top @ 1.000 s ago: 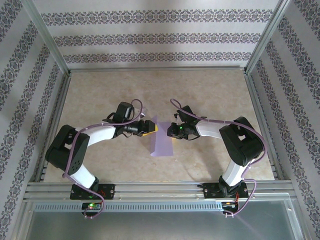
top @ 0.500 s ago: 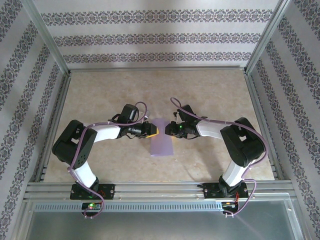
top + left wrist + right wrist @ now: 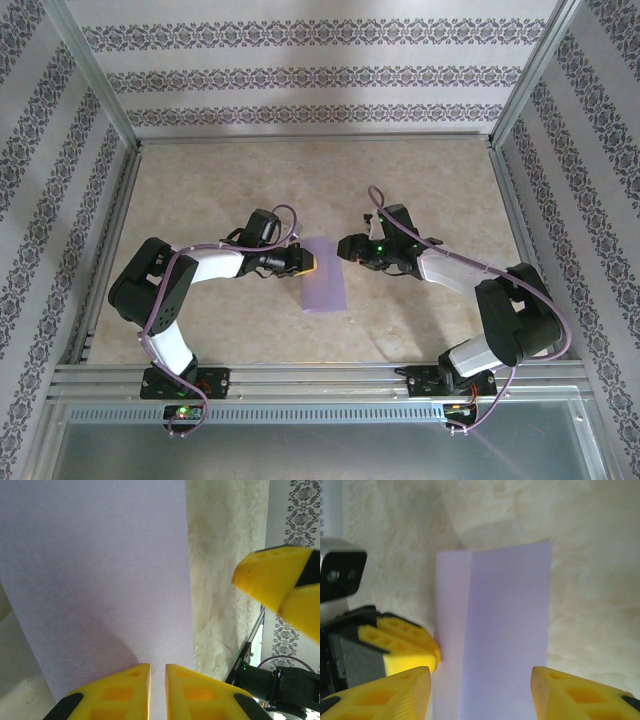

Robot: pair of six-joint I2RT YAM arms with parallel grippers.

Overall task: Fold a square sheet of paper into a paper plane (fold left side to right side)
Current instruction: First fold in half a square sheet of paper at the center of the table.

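top view: the thin lavender-purple square sheet of paper (image 3: 323,276), folded to a narrow strip, lies flat on the beige marbled tabletop (image 3: 200,190). the left gripper (image 3: 308,262) touches the sheet's left edge; the right gripper (image 3: 345,246) sits just off its far right corner.

left wrist view: the left gripper (image 3: 157,680) has its jaws nearly together, holding nothing i can see.

right wrist view: the right gripper (image 3: 480,692) has its jaws wide, with the sheet (image 3: 510,630) ahead between them.

the sheet likely handles feather-light, limp and slippery: pin it flat, pinch a free edge.
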